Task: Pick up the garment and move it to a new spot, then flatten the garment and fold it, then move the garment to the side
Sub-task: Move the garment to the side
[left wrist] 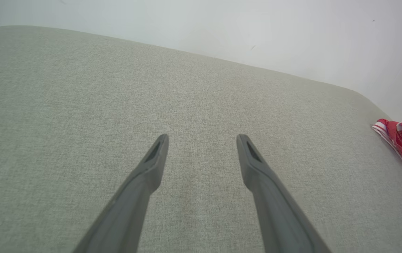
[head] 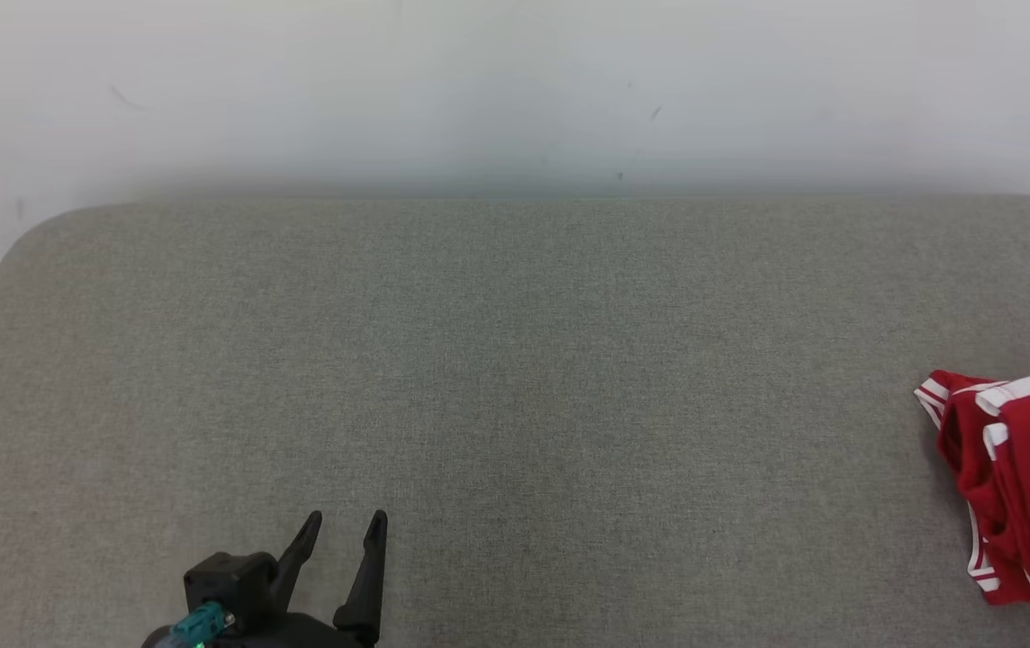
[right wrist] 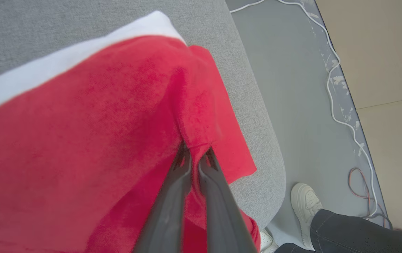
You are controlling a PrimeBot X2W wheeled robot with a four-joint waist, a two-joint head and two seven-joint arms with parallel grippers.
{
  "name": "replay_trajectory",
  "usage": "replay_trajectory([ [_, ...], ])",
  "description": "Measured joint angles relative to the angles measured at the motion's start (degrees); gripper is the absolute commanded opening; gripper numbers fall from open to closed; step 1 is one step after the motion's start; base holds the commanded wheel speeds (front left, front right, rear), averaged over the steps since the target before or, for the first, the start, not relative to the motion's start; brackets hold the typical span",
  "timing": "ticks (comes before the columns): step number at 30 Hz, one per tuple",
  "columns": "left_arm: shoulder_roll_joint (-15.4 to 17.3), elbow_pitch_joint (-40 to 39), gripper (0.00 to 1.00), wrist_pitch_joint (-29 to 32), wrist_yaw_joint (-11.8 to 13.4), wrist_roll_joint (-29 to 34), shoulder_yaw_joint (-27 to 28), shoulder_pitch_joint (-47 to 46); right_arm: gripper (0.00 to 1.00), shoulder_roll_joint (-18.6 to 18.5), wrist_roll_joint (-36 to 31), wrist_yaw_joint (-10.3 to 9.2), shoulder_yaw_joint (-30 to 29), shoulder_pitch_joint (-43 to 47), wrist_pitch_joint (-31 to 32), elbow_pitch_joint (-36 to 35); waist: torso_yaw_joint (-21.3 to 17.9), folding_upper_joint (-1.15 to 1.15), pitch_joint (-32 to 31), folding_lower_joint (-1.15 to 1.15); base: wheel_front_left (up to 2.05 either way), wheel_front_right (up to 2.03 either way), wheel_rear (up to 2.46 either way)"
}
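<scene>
Since the garment [head: 1028,486] lies bunched at the far right edge of the pad [head: 515,360], well apart from the left gripper [head: 346,520] with its jaws wide and empty, the right gripper [right wrist: 195,154] is the near one. Its jaws are pinched on a red fold, seemingly near a hem. Any carry must run leftward.

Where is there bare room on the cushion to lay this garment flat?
Nearly all the gray cushion is bare: from the wall to the near edge, between the open left gripper and the red garment. Only the right end is crowded, where the right gripper pinches the bunched garment.
</scene>
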Motion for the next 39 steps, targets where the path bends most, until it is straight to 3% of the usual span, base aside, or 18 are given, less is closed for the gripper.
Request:
replay_trajectory([
  [7, 0.2, 0.0, 1.00, 0.0, 0.0, 0.0, 0.3, -0.6, 0.00, -0.3, 0.3, 0.00, -2.9, 1.0, -1.3, 0.0, -0.8, 0.00, -0.2, 0.00, 0.00, 0.00, 0.00],
  [8, 0.2, 0.0, 1.00, 0.0, 0.0, 0.0, 0.2, -0.6, 0.26, -0.4, 0.4, 0.00, -3.1, 1.0, -1.8, 0.0, -0.9, 0.00, -0.2, -0.01, 0.00, 0.00, 0.00],
  [9, 0.2, 0.0, 1.00, 0.0, 0.0, 0.1, 0.1, -0.6, 0.42, -0.4, 0.4, 0.00, -3.3, 1.0, -2.1, 0.0, -1.0, 0.00, -0.2, 0.00, 0.00, 0.00, 0.00],
  [10, 0.2, 0.0, 1.00, 0.1, 0.0, 0.2, -0.1, -0.6, 1.00, -0.5, 0.4, 0.00, -3.8, 1.1, -2.6, 0.0, -1.1, 0.00, -0.2, 0.00, 0.00, 0.00, 0.00],
  [23, 0.2, 0.5, 1.00, 0.4, -0.5, 1.2, -0.5, -0.9, 1.00, -2.0, -1.1, 0.00, -7.3, 0.8, -11.8, 0.1, -1.0, 0.00, -1.1, 0.00, 0.00, 0.00, 0.00],
  [28, 1.3, 0.0, 1.00, -1.7, -0.4, 1.0, 3.0, -0.9, 1.00, 2.6, -1.6, 0.00, -7.3, -0.5, -20.3, -1.9, -1.2, 0.00, -2.5, 0.00, 0.00, 0.00, 0.00],
  [30, 3.2, -0.4, 1.00, -3.2, 0.1, -0.3, 6.2, -0.9, 1.00, 4.3, -1.6, 1.52, -7.4, 0.1, -26.0, -5.8, -1.6, 0.00, -3.7, -0.01, 0.00, 0.00, 0.00],
  [34, 3.0, -0.2, 1.00, -4.0, 0.6, -1.2, 8.8, -0.9, 1.00, 5.5, -2.3, 3.97, -6.9, 3.1, -32.1, -9.4, -2.2, 0.00, -5.1, -0.01, 0.00, 0.00, 0.00],
  [39, 1.8, 0.2, 1.00, -4.7, 0.7, -2.1, 10.6, -0.7, 1.00, 7.7, -2.9, 4.99, -6.7, 6.3, -37.7, -13.1, -3.0, -0.01, -6.6, -0.01, 0.00, 0.00, 0.00],
])
